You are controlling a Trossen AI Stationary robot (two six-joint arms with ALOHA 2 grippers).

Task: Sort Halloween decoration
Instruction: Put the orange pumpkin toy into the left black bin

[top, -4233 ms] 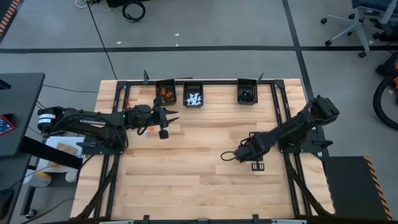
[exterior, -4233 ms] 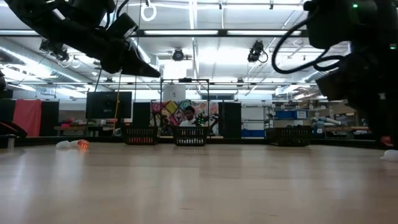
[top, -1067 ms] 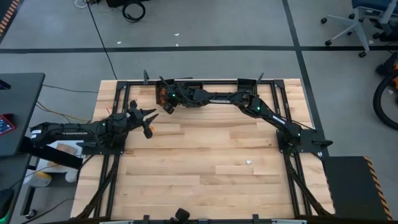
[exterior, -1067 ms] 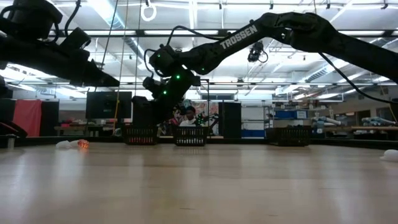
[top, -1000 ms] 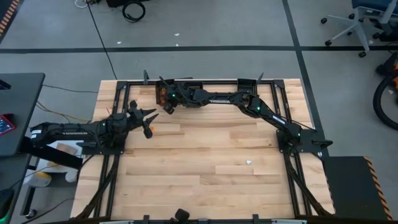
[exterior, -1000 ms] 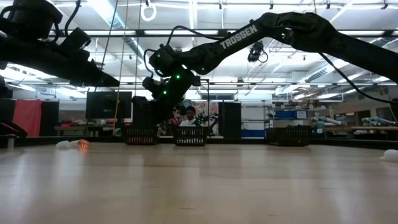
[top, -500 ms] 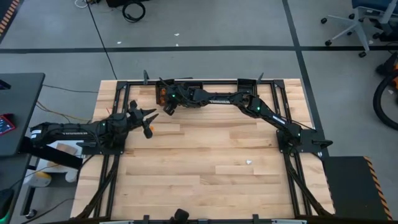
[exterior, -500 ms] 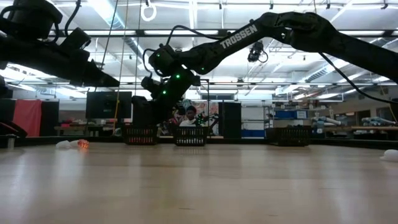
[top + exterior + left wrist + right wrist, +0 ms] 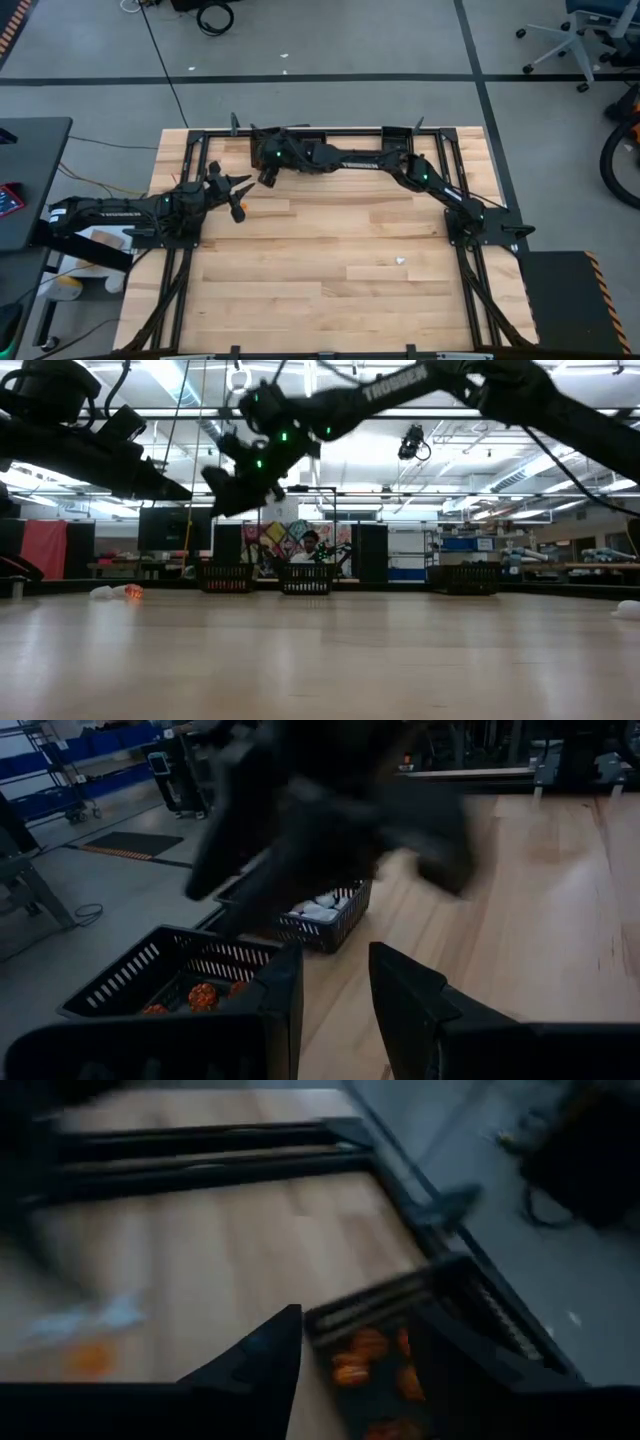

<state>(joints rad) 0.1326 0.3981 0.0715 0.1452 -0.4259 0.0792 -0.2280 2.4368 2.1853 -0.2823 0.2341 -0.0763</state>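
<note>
The Halloween decoration shows as orange trinkets (image 9: 365, 1350) in the far-left black bin (image 9: 120, 982), white ones (image 9: 318, 908) in the middle bin (image 9: 307, 577), and loose pieces on the table: two white (image 9: 400, 261), one orange (image 9: 133, 592). My right gripper (image 9: 355, 1355) hangs open above the orange bin's near side (image 9: 264, 176), with nothing between its fingers. My left gripper (image 9: 335, 1005) waits near the left edge (image 9: 240, 195), raised off the table, with a narrow open gap and nothing in it.
A third black bin (image 9: 397, 148) stands at the far edge, right of the middle one. Black rails (image 9: 200, 170) frame the wooden tabletop. My right arm (image 9: 370, 158) stretches along the far edge over the bins. A person (image 9: 311, 545) shows in the room beyond.
My right gripper has risen from low over the table's right side and swung a long way left and toward the far edge, to above the orange bin, rolling as it went. The left arm has shifted a little to the left.
</note>
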